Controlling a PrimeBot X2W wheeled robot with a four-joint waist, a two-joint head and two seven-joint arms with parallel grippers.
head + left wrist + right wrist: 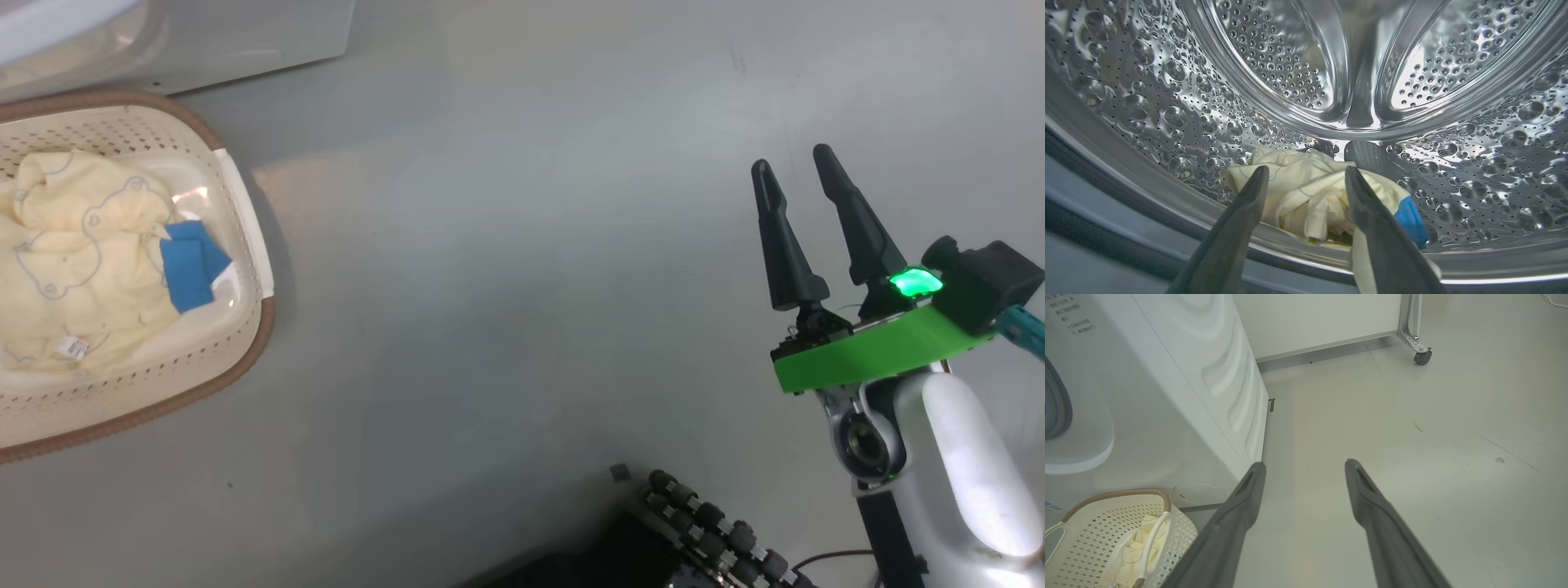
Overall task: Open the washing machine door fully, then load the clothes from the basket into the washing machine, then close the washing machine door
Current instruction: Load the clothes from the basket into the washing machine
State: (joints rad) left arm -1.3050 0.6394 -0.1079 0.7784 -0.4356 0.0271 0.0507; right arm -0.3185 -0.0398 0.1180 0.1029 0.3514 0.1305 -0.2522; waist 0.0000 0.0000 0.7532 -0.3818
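**Head view.** The basket (261, 327) stands on the floor at the left, just in front of the washing machine (245, 41). Clothes (73, 245) lie in it: a pale yellow garment and a blue cloth (192, 273). The right gripper (792, 161) hangs over bare floor, well apart from the basket, fingers spread and holding nothing.

**Left wrist view.** The left gripper (1306, 169) is inside the steel drum (1167, 102), fingers spread. A yellow bundle (1298, 196) with a blue piece (1408, 220) lies on the drum bottom just beyond the fingertips. A pale strip lies along one finger; whether it clings cannot be told.

**Right wrist view.** The right gripper (1304, 464) is spread over the floor.

**Status.** The door is judged open, since the arm reaches into the drum. Loading is partly done. What is left is to move the basket's contents and close the door.
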